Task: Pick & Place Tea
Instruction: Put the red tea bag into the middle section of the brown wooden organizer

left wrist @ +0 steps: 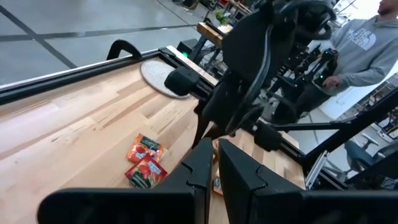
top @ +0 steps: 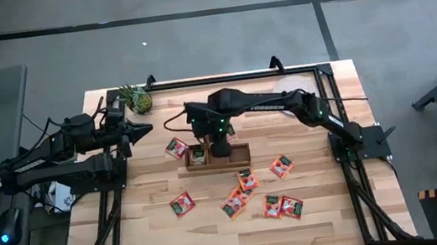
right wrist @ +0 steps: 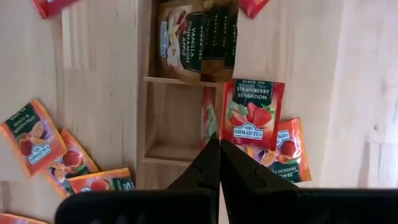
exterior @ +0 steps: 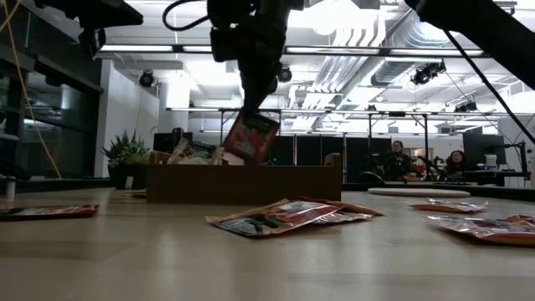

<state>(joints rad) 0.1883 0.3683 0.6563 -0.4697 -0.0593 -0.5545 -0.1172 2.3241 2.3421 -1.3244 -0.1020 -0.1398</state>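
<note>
My right gripper (exterior: 257,104) hangs over the long wooden box (top: 240,158), shut on a red tea sachet (exterior: 249,138). The wrist view shows this sachet edge-on (right wrist: 207,115) over the box's middle compartment. The compartment toward the table's left holds several sachets (right wrist: 196,40). More tea sachets (top: 183,204) lie flat on the table near the box (top: 281,166) (top: 282,207). My left gripper (top: 148,128) waits at the table's left, raised and pointing toward the box. Its fingers (left wrist: 199,165) are shut on nothing. My right gripper pinches the sachet's upper edge (exterior: 254,117) between its two fingers, coming from above and pointing steeply down. The sachet hangs below the fingers, slightly tilted and clear of the box. Its lower corner is just above the box's rim.
A small pineapple-like plant (top: 138,99) stands at the far left corner. A round pale mat (top: 291,86) lies at the far right under my right arm. A strawberry sachet (right wrist: 252,113) lies just beyond the box's far side. People sit in the room behind (exterior: 397,159).
</note>
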